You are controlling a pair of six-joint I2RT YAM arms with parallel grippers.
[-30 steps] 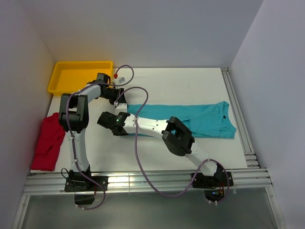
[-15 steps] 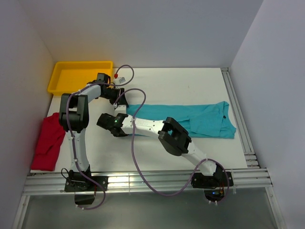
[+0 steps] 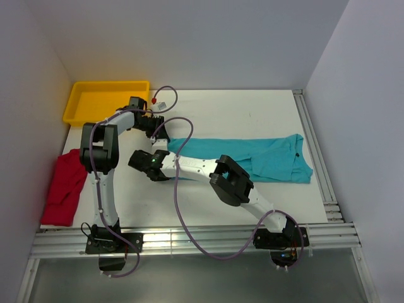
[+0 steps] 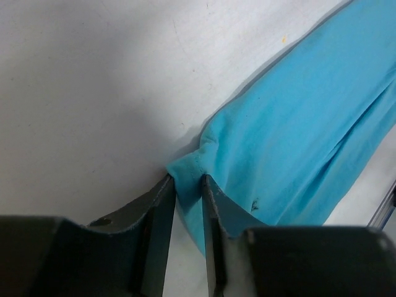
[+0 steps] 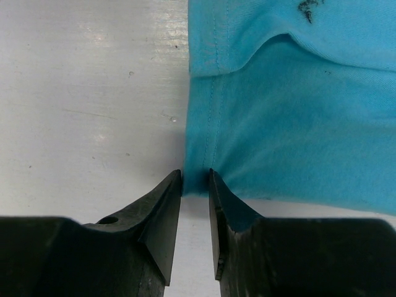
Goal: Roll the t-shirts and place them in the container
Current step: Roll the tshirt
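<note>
The teal t-shirt (image 3: 252,158) lies flat on the white table as a long folded strip running left to right. My left gripper (image 3: 161,135) is at its far left corner, and in the left wrist view the left gripper (image 4: 187,182) is closing on a bunched teal t-shirt (image 4: 297,117) corner. My right gripper (image 3: 166,175) is at the near left corner. In the right wrist view the right gripper (image 5: 195,176) is closing on the hem edge of the teal t-shirt (image 5: 291,124). The red t-shirt (image 3: 63,186) lies crumpled at the table's left edge, away from both grippers.
A yellow tray (image 3: 104,101) stands at the back left corner. A small red-and-white part of my left gripper shows beside it. Metal rails (image 3: 319,164) run along the table's right and near edges. White walls enclose the left, back and right.
The right arm's elbow has shifted slightly to the left. Both grippers stay at the teal shirt's left end, and the shirt has not moved.
</note>
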